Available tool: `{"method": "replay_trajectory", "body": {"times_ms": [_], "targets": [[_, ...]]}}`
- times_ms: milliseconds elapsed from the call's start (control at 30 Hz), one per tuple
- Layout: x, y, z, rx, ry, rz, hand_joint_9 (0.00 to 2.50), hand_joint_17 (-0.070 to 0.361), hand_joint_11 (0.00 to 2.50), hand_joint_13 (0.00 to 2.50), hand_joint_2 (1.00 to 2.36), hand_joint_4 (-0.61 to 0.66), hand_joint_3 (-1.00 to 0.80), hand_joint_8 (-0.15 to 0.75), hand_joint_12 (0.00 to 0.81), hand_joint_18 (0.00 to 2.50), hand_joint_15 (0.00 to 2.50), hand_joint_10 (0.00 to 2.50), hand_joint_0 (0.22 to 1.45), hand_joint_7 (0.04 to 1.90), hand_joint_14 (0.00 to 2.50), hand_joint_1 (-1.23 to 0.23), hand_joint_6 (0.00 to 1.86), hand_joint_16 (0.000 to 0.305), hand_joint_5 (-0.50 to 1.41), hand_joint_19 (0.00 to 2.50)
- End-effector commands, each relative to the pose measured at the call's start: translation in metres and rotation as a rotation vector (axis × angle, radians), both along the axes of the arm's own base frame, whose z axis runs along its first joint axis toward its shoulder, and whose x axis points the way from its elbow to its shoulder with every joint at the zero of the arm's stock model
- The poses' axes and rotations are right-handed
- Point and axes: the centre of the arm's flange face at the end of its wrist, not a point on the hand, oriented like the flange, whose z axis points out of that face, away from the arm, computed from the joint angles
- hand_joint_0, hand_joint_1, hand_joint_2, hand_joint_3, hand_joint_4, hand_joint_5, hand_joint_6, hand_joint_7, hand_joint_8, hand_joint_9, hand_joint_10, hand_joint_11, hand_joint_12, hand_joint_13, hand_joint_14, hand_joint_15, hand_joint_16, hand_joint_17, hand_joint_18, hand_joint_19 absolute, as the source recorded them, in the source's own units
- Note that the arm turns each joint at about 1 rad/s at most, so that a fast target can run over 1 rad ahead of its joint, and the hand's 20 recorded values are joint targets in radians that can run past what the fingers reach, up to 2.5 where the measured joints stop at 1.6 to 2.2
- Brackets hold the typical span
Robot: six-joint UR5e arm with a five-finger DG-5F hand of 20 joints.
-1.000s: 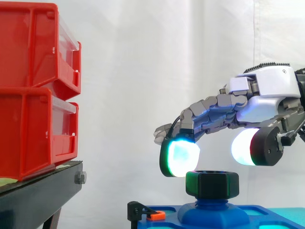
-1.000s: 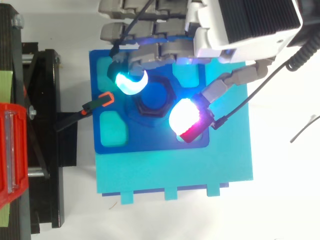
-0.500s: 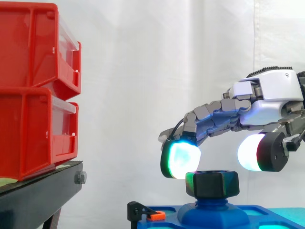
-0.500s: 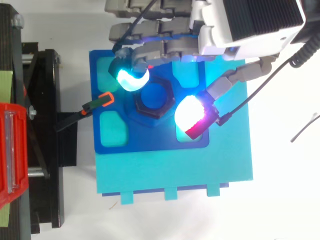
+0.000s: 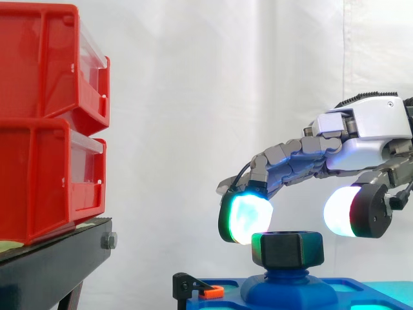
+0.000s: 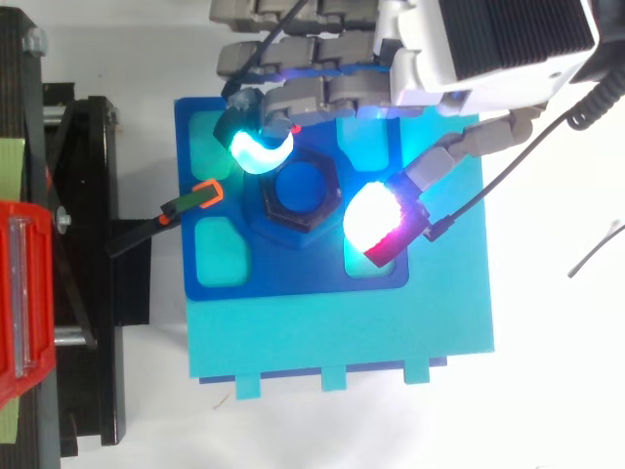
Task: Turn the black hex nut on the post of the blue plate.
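hand (image 5: 364, 135) drifted slightly right | fingers spread wide, gripping nothing | glowing pads (image 5: 248, 218) flank black hex nut (image 5: 288, 249)

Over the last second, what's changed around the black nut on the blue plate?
The hand drifted slightly toward the side view's right edge, and its thumb pad sank lower beside the black hex nut. It took hold of nothing and let go of nothing. The nut, the blue plate and the red bins stayed put.
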Motion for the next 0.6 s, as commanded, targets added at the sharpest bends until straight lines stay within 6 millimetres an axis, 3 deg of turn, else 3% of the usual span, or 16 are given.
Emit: {"method": "replay_trajectory", "body": {"times_ms": [0, 233, 567], "targets": [[-0.001, -0.001, 0.0, -0.002, 0.001, -0.003, 0.35, 0.119, 0.02, 0.16, 1.0, 0.29, -0.5, 0.262, 0.348, 0.2, 0.0, 0.0, 0.48, 1.03, 0.0, -0.45, 0.5, 0.053, -0.17, 0.46], [-0.002, 0.0, -0.001, -0.014, 0.015, 0.0, 0.35, 0.119, 0.04, 0.16, 1.0, 0.29, -0.5, 0.262, 0.348, 0.2, 0.0, 0.0, 0.48, 1.03, 0.0, -0.45, 0.5, 0.053, -0.17, 0.46], [-0.011, 0.005, 0.022, -0.055, 0.014, 0.005, 0.36, 0.119, 0.04, 0.17, 1.0, 0.29, -0.5, 0.265, 0.349, 0.21, 0.0, 0.0, 0.48, 1.03, 0.0, -0.45, 0.5, 0.053, -0.17, 0.45]]}}
